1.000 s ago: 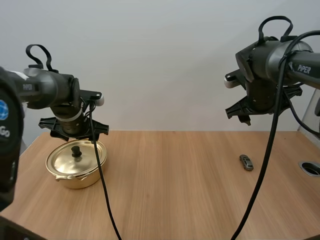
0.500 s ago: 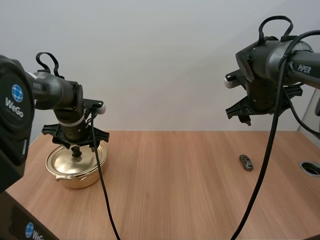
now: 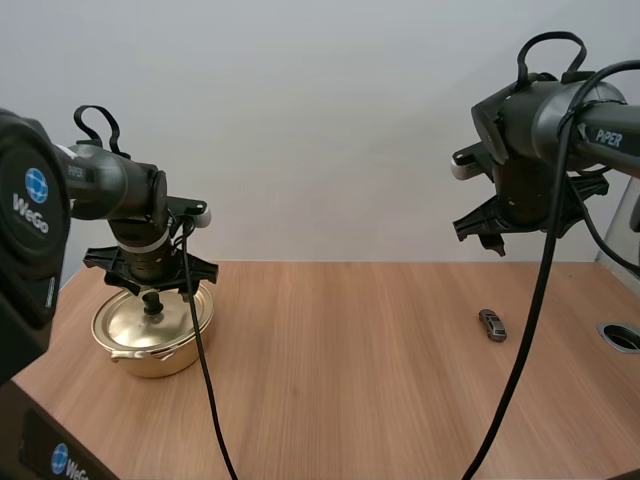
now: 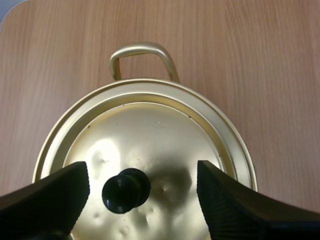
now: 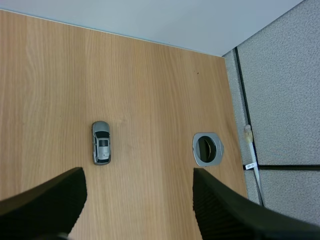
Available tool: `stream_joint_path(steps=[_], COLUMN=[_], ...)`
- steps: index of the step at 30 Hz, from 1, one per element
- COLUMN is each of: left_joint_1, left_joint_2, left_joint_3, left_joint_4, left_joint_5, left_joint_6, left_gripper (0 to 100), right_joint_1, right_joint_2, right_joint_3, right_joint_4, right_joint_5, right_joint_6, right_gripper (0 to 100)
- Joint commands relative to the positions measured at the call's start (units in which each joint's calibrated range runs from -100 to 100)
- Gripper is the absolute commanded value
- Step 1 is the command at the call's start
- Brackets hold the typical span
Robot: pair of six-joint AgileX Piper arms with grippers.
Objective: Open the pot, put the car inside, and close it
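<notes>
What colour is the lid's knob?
Black knob, clearest in the left wrist view.

Light-brown wood-grain worktop (image 3: pixel 350 390). Gold pot (image 3: pixel 165 358) sits nr far-left corner, close to left edge, lid (image 3: pixel 135 322) on w/ black knob (image 3: pixel 152 303) up. Small grey car (image 3: pixel 492 324) on its wheels twd right edge, well apart from pot. Round metal grommet (image 3: pixel 622 336) set in worktop btwn car & right edge.

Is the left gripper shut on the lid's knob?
No: the left gripper's fingers stand apart, one on either side of the knob.
</notes>
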Motion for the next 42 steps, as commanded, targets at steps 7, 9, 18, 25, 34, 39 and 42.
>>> stream_joint_path(steps=[7,9,18,25,34,39,42], left_joint_1=[-0.01,-0.01,-0.01,-0.01,-0.01,-0.01,-0.01], left_joint_2=[0.0,0.0,1.6,6.7,6.7,6.4,6.0], left_joint_3=[0.0,0.0,0.0,0.0,0.0,0.0,-1.0], left_joint_4=[3.6,3.5,3.6,3.6,3.6,3.6,3.6], left_joint_5=[0.6,0.8,0.7,1.5,2.4,2.1,2.5], left_joint_6=[-2.7,-2.7,-2.7,-2.5,-1.4,-3.5,-3.5], left_gripper=[100,100,100,100,60,0,0], right_joint_1=[-0.1,-0.1,-0.1,-0.1,-0.1,-0.1,-0.1], right_joint_2=[-0.2,-0.2,-0.2,-0.2,-0.2,-0.2,-0.2], right_joint_3=[0.0,0.0,0.0,0.0,0.0,0.0,0.0], right_joint_4=[0.0,0.0,0.0,0.0,0.0,0.0,0.0], right_joint_5=[0.8,1.3,4.3,5.8,5.5,5.5,5.5], right_joint_6=[0.0,0.0,0.0,0.0,0.0,0.0,0.0], right_gripper=[100,100,100,100,100,100,100])
